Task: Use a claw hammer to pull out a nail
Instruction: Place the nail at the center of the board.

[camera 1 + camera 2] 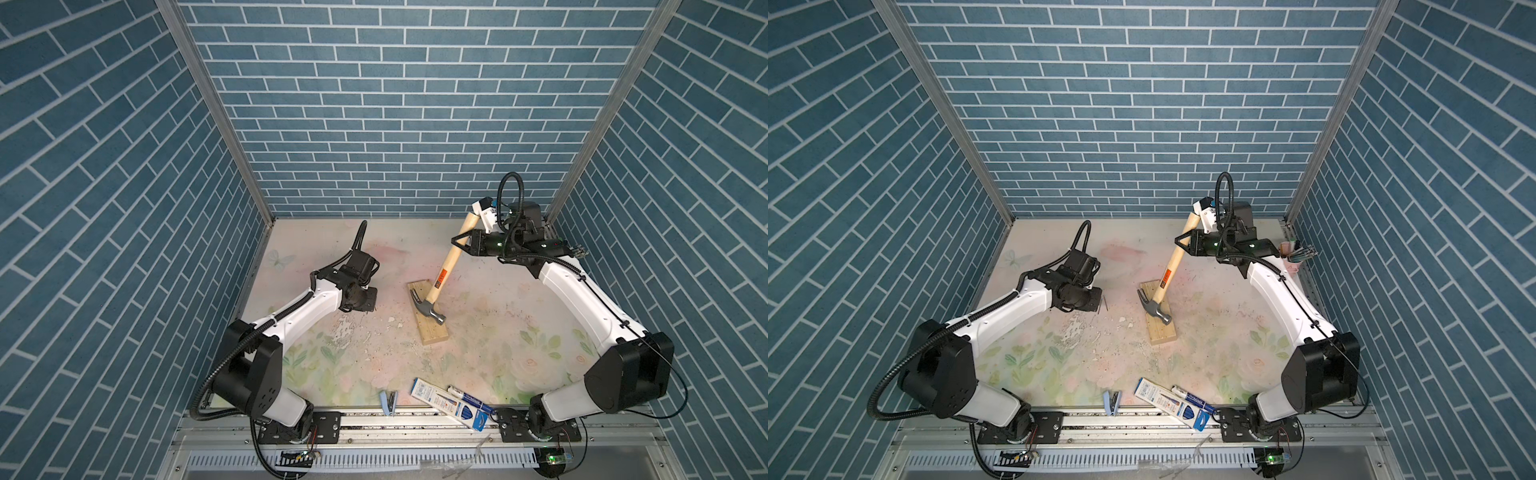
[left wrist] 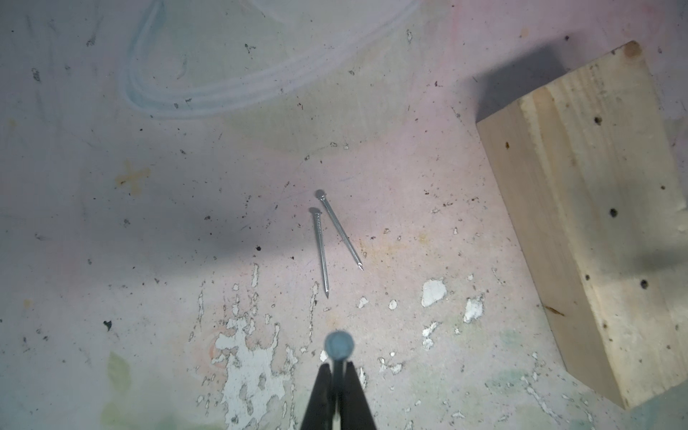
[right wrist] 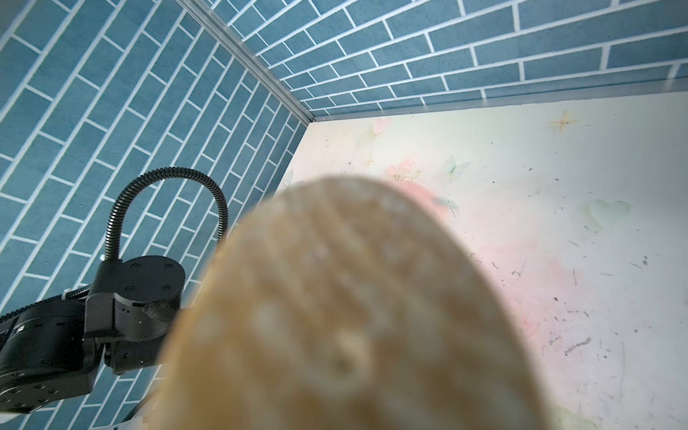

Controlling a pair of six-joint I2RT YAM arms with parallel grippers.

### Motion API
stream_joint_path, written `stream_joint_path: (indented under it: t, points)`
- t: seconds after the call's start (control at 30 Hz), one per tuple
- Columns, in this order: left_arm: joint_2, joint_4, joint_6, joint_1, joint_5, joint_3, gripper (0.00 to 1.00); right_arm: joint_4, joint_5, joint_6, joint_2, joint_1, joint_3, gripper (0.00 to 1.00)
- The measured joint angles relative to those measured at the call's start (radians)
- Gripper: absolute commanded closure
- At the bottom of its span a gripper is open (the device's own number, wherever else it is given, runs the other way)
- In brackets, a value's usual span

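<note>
the right pincer [image 1: 457,244] is closed round the pale handle of the claw hammer [image 1: 445,268], near its butt end. from this grip the handle slopes down toward the left arm's side, and the dark steel head sits over the wooden block [image 1: 434,334], below the pincer. whether head and block touch cannot be told. in the right wrist view the claw hammer [image 3: 335,316] is only a blurred tan butt end, directly before that pincer.

the left pincer [image 2: 337,372] is pinched narrow on a nail [image 2: 338,344], whose round head stands out just past the fingertips. in a top view the same nail [image 1: 1106,304] shows as a thin dark line at the pincer's tip. this pincer hangs above the table [image 2: 149,223], apart from it. two loose nails [image 2: 321,253] lie on the table beyond its tips, heads close together, points splayed. the wooden block, pierced with small holes, lies on this pincer's side facing the right arm, near but not touching.
</note>
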Motion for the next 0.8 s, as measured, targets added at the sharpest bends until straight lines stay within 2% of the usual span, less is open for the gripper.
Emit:
stream_joint_path:
  t: [0.8]
  points:
    - [0.174, 0.123, -0.039, 0.001, -0.078, -0.025, 1.00, -0.113, 0.134, -0.042, -0.040, 0.055, 0.029, 1.00]
